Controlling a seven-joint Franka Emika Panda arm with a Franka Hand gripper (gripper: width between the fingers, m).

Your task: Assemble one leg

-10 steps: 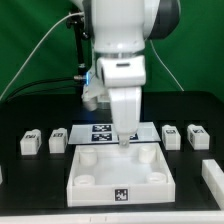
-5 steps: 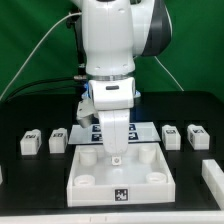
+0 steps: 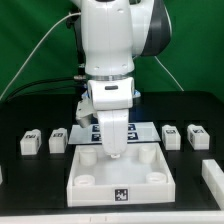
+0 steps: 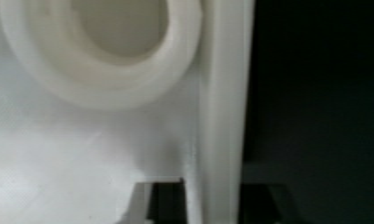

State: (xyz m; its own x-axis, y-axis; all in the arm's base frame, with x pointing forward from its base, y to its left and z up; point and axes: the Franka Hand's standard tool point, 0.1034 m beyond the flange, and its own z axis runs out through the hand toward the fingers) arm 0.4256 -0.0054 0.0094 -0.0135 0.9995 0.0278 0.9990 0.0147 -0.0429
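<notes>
You are looking at a black bench [image 3: 30,112] with the white robot arm [image 3: 110,50] standing over its middle. The gripper [image 3: 117,152] hangs straight down, its tip just above or touching the far part of the large white square plastic panel [image 3: 120,175]; which of the two, you cannot tell. This panel has round sockets near its corners and lies flat by the middle of the bench's near edge.

Whether the fingers are spread or pressed together you cannot tell. The exterior view shows only a narrow tip, and the wrist view is too close and blurred. That view gives you the panel's surface [image 4: 77,140], one round socket [image 4: 113,40], the panel's straight side and the dark bench [image 4: 326,100] beyond it.

The legs are small white cuboid plastic blocks with black-and-white tags, and all lie on the bench, apart from the gripper. The first leg [image 3: 29,142] lies nearest the bench edge on the exterior view's left, with the second leg [image 3: 58,139] between it and the panel. The third leg [image 3: 171,137] and the fourth leg [image 3: 196,135] lie toward the edge on the exterior view's right.

The marker board [image 3: 143,129] lies flat just behind the panel, partly hidden by the arm.
</notes>
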